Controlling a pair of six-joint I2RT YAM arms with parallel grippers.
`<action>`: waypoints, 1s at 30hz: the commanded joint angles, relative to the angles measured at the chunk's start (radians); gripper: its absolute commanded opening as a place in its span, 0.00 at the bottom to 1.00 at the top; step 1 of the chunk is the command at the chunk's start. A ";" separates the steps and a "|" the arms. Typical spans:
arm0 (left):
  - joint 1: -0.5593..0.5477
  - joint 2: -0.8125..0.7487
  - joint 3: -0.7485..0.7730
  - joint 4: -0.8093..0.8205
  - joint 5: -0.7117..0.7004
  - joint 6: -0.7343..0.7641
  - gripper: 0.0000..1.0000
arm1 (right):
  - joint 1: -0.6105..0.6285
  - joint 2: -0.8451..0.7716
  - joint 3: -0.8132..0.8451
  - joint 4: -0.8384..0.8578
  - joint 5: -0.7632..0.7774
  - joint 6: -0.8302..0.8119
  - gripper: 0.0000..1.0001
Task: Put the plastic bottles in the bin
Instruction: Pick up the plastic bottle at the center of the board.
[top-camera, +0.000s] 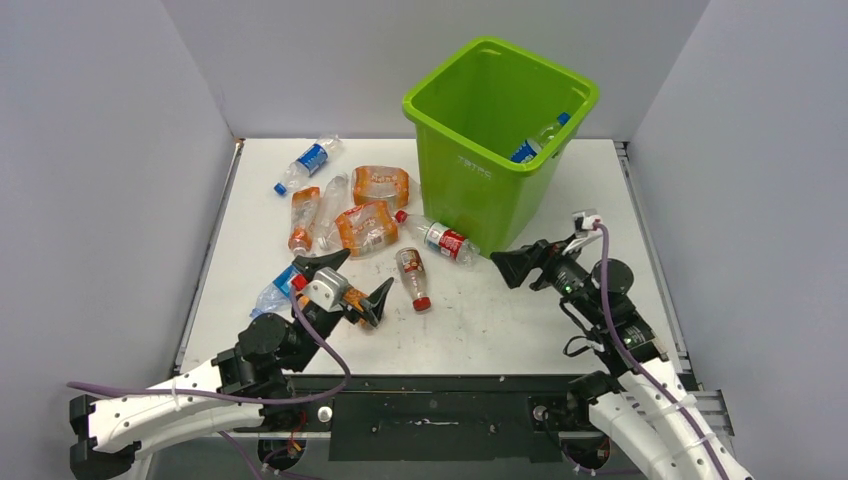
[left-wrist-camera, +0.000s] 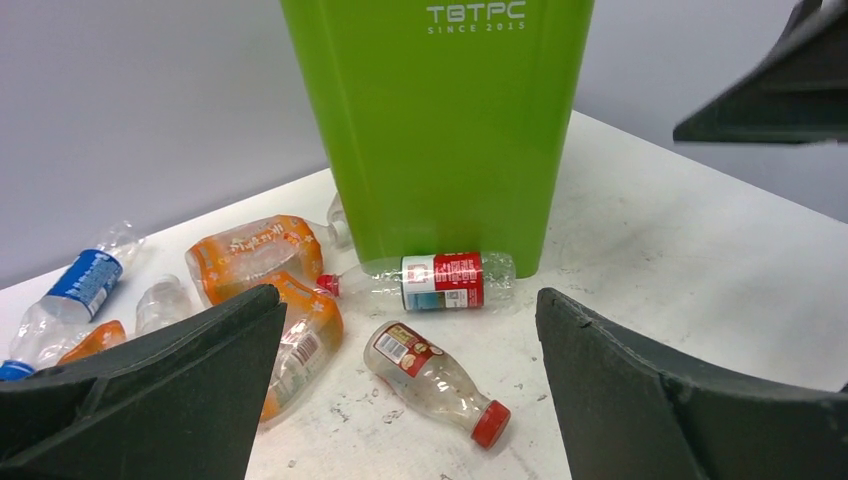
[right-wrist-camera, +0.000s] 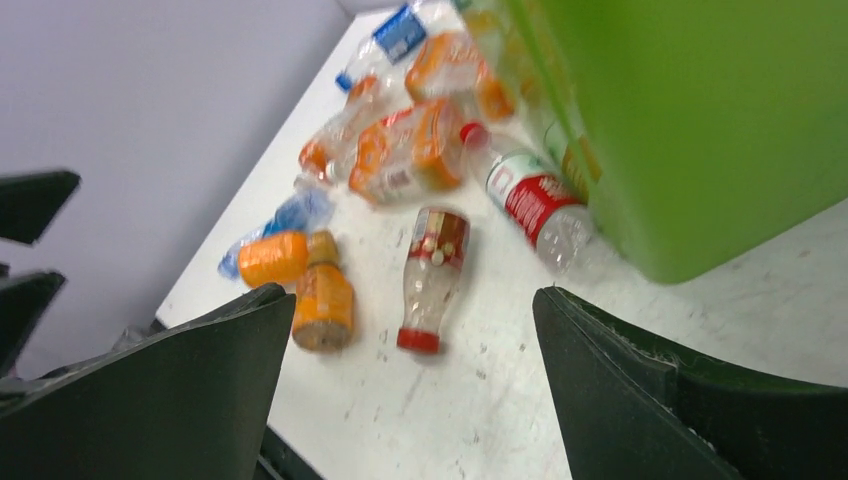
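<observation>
Top external view: the bin stands upright at the far right-centre of the table; loose bottles lie to its left
Done: 1 blue-labelled bottle leans inside the bin against its right wall; the bin's floor is hidden, so more may lie there
Left to do: about 10 bottles on the table; a blue-label bottle at the far left; 2 fat orange bottles side by side with a slim orange one and a clear one beside them; a red-label bottle touching the bin's foot; a small red-capped bottle apart, near the middle; a crushed blue bottle and 2 orange ones by the near left
Progress: most of the visible work remains, by my reading
Left gripper: jaws spread wide, holding nothing; above the near-left bottles, facing the bin
Right gripper: jaws spread, holding nothing; just off the bin's near corner, facing the small red-capped bottle
Surface: flat white tabletop, scuffed and speckled with dark marks; metal rails along its sides
Room: plain pale grey walls closing 3 sides; nothing else on them
</observation>
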 joint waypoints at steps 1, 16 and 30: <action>-0.003 -0.023 0.004 0.065 -0.059 0.036 0.96 | 0.113 0.007 -0.096 0.086 0.038 0.020 0.94; -0.003 -0.026 0.006 0.057 -0.074 0.046 0.96 | 0.744 0.705 -0.044 0.388 0.690 0.022 0.91; -0.004 -0.029 0.012 0.047 -0.058 0.036 0.96 | 0.661 1.033 0.089 0.515 0.643 0.008 0.98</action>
